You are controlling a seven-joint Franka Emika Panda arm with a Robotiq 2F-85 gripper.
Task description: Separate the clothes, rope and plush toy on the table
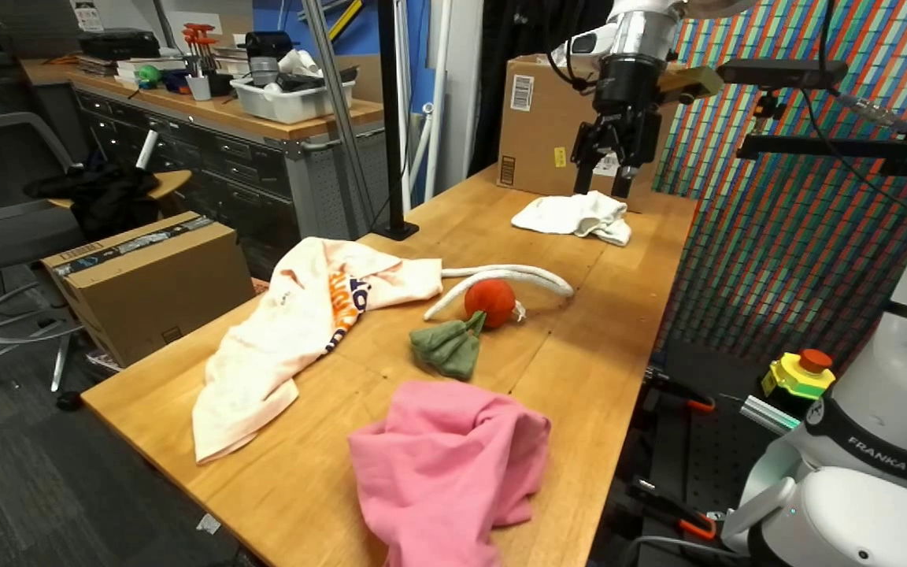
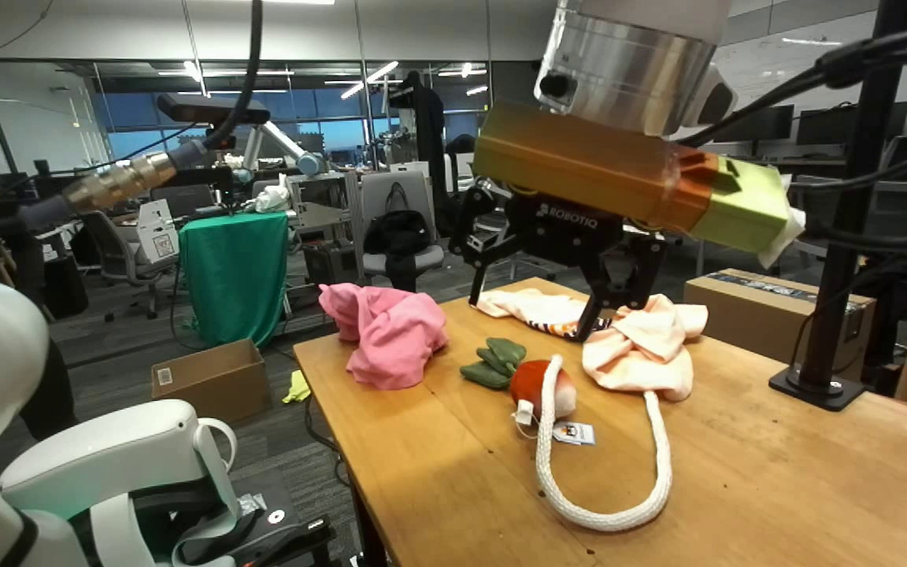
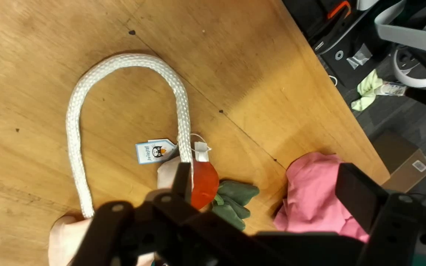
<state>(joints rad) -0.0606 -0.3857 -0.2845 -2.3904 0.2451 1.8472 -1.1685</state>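
Closest to where I'd stand, at the end of the bench, the pink garment lies heaped; it looks limp and light, and I'd pinch a raised fold. It sits near the end edge, so drawing it inward seems safer. Beyond, apart from it, is the plush toy, probably squashy and easily held round its red body, though one end of the rope passes over or right against it; I can't tell which. The rope looks thick, a bit springy; its bend has wood on every side, a good hold. Its opposite end meets the cream shirt, soft and sprawling to the long edge, and lifting either may drag the other. Past a stretch of bare wood, the white garment is crumpled, thin-looking, best nipped at a ridge. On the near side of it, high over the wood, the jaws hang spread wide, holding nothing; a tall cardboard box behind seems to leave little room.
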